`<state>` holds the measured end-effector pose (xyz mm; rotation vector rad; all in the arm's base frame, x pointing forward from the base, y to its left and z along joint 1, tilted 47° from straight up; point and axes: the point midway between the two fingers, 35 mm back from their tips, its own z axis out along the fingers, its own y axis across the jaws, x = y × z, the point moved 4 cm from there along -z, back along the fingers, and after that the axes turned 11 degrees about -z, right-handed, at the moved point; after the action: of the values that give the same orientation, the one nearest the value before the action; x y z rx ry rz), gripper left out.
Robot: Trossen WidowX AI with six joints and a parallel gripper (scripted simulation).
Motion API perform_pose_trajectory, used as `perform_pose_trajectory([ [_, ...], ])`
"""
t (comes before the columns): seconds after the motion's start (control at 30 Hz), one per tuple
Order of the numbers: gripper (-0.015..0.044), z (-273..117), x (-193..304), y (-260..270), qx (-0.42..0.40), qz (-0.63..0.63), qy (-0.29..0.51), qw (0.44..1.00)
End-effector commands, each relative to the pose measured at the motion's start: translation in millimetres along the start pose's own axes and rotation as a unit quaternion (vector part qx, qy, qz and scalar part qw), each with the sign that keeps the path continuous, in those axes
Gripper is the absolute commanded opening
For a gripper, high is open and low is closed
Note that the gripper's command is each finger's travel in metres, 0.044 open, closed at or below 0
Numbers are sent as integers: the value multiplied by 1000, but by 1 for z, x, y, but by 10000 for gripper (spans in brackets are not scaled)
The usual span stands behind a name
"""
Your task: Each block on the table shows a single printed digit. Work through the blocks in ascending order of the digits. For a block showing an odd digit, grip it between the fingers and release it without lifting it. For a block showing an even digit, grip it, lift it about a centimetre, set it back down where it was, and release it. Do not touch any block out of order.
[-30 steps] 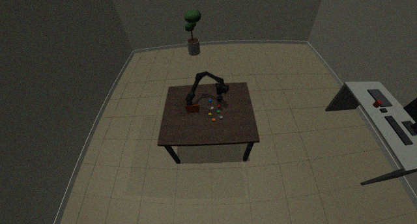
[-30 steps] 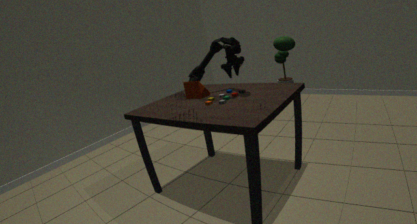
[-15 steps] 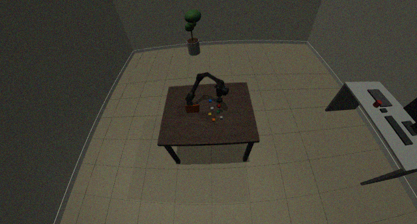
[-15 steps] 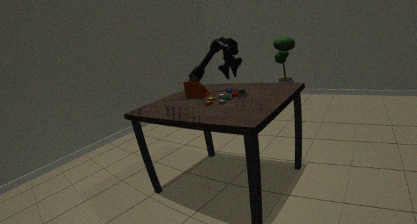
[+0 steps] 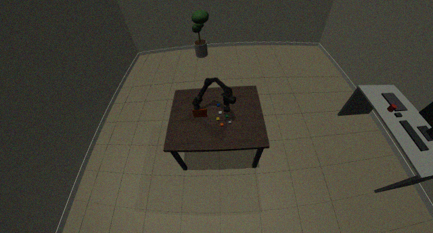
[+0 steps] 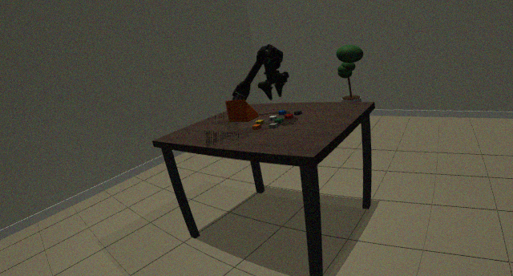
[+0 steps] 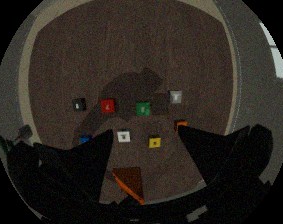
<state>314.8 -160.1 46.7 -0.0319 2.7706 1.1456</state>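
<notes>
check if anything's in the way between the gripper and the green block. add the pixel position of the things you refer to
Nothing visible stands between the open gripper (image 6: 275, 97) (image 7: 146, 131) and the green block (image 6: 279, 119) (image 7: 143, 108); the gripper hangs above the table (image 5: 189, 135) (image 6: 280, 144) (image 7: 137, 50).

Tabletop (image 5: 186, 135) (image 6: 240, 141) (image 7: 127, 40): dark brown, fine streaks. Blocks: one each black, red, green, blue, yellow, orange; one white, one pale grey. Claw (image 6: 276, 97) (image 7: 146, 131): black. Wedge-shaped piece (image 5: 199, 113) (image 6: 240, 111) (image 7: 129, 186): orange. Floor (image 5: 287, 179) (image 6: 453, 228): beige, dark grid lines.
</notes>
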Motion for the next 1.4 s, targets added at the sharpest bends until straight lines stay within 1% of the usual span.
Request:
perform_pose_trajectory([
  [0.0,400,5,8,-12,-5,-3,6,1000],
  [0.63,400,5,8,-14,-4,-4,6,1000],
  [0.9,400,4,-3,-86,-2,-5,5,1000],
  [1.37,400,5,-3,-87,-2,-4,5,1000],
])
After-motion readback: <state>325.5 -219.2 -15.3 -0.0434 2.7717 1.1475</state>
